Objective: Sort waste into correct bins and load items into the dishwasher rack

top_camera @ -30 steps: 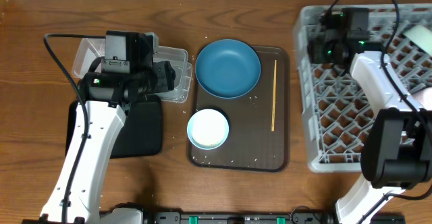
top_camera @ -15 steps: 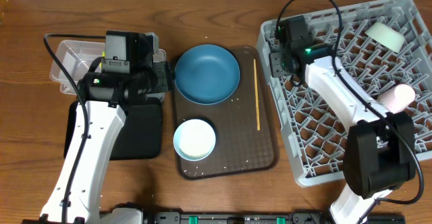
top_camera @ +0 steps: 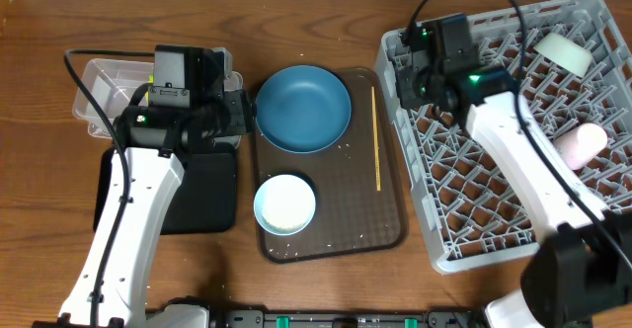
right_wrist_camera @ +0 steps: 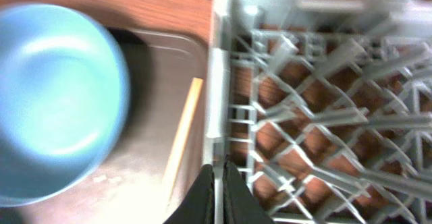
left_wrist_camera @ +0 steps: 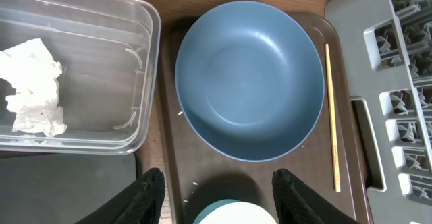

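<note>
Place: a robot test bench laid out as a kitchen clearing-up station.
Robot signs: a left arm (top_camera: 128, 219) and a right arm (top_camera: 523, 165), both white with black joints, reach in from the near edge of a bare wooden bench (top_camera: 326, 32).
Kitchen signs: a light-grey dishwasher rack (top_camera: 459, 219); a brown serving tray (top_camera: 346, 209) carrying a dark-blue dish (top_camera: 303, 108), a white bowl (top_camera: 284, 203) and chopsticks (top_camera: 375, 140).
Waste signs: a clear tub (top_camera: 104, 81) holding a crumpled tissue (left_wrist_camera: 30, 82), with a flat black tray (top_camera: 212, 190) just beside it.

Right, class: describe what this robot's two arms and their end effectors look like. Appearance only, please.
The left arm and right arm are built from long white links joined by black joint housings, each showing a small green light. A thin black cable loops off each arm. The left end effector and right end effector each have two black fingers.
</note>
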Motion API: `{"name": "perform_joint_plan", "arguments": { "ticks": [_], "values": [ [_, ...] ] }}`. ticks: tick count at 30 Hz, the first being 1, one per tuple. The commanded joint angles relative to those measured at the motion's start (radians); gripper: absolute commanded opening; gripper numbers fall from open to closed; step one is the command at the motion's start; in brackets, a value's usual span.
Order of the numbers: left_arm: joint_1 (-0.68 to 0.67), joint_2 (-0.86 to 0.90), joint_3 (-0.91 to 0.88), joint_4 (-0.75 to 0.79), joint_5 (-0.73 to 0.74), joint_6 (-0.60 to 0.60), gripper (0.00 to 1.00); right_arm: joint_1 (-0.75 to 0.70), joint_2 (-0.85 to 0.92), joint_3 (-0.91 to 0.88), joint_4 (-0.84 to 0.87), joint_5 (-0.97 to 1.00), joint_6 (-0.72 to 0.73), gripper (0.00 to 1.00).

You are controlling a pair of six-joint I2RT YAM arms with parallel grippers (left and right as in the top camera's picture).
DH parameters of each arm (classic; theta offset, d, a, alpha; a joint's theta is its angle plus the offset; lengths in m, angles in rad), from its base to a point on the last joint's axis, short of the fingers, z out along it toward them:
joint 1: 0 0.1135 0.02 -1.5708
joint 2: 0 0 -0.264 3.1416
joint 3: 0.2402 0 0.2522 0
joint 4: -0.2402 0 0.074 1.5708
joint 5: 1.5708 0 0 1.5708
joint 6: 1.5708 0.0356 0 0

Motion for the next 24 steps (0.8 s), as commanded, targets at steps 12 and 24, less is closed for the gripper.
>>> {"name": "perform_joint_plan", "arguments": {
  "ticks": [12,24],
  "values": [
    [0.005,0.0,-0.002,-0.003,-0.01,0.006,0.54,-0.005,0.174,0.011,-0.105,-0.163,-0.091,0.01],
    [0.005,0.0,-0.002,-0.003,-0.01,0.006,0.54,-0.126,0.197,0.011,0.056,0.298,-0.063,0.03]
  ]
}}
